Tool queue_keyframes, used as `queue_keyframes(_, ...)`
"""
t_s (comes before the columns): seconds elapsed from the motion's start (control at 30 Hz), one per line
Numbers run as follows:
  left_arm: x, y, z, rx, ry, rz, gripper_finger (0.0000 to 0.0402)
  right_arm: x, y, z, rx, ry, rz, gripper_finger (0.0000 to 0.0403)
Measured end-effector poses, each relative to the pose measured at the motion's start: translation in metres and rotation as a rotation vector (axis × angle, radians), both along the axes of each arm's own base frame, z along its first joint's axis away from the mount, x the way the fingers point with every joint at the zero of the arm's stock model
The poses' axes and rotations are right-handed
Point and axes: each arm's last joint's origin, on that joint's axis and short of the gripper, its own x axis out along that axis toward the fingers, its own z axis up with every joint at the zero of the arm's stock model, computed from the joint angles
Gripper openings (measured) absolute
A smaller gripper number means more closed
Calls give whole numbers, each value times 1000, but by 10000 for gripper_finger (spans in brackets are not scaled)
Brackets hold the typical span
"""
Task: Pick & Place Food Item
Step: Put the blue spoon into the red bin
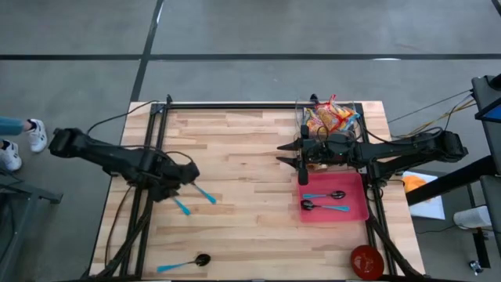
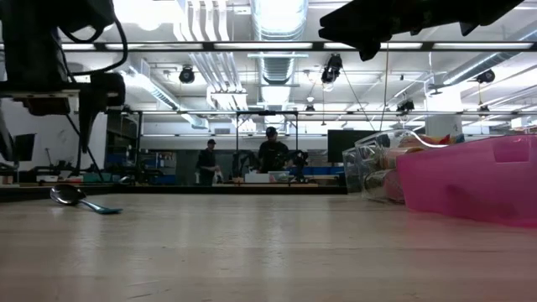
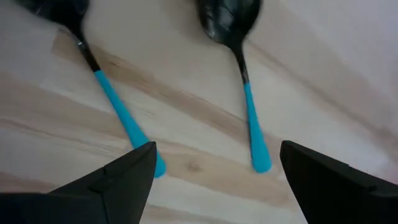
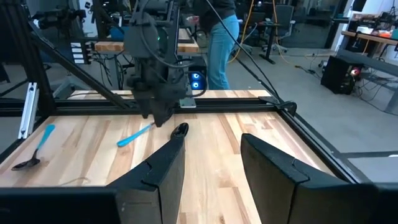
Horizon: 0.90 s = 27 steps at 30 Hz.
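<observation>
- Altogether five spoons with black bowls and blue handles show in the high view.
- Two spoons [image 1: 324, 195] [image 1: 326, 207] lie side by side in the pink tray [image 1: 356, 210] at the table's right.
- Two more [image 1: 205, 193] [image 1: 181, 206] lie on the wooden table [image 1: 243, 219] just beside the left gripper [image 1: 190, 177]; the left wrist view shows both [image 3: 112, 99] [image 3: 239, 68] below its spread-apart fingers [image 3: 134, 171], which grip nothing.
- One spoon [image 1: 182, 263] lies alone near the table's front edge, well apart from both arms.
- One clear container [image 1: 351, 124] of colourful snack packets [image 1: 327, 117] stands behind the tray.
- One red bowl [image 1: 366, 261] sits at the front right corner.
- Right gripper [image 1: 291, 153] hovers beside the container; its fingers [image 4: 168, 163] stand partly apart with nothing between them.
- Two people stand far off in the low view.
</observation>
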Motion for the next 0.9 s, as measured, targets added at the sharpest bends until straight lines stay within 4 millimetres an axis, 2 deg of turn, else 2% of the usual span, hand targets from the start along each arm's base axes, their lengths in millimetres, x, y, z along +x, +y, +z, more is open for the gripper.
queue_keyframes(0.23,9,4,-9,98,20,91,344,0,0,0,-3,1,0,156)
queue_keyframes(0.6,26,11,-25,59,69,112,338,0,0,0,-12,2,2,156)
queue_keyframes(0.9,36,21,-37,61,111,111,254,0,0,0,0,0,0,156)
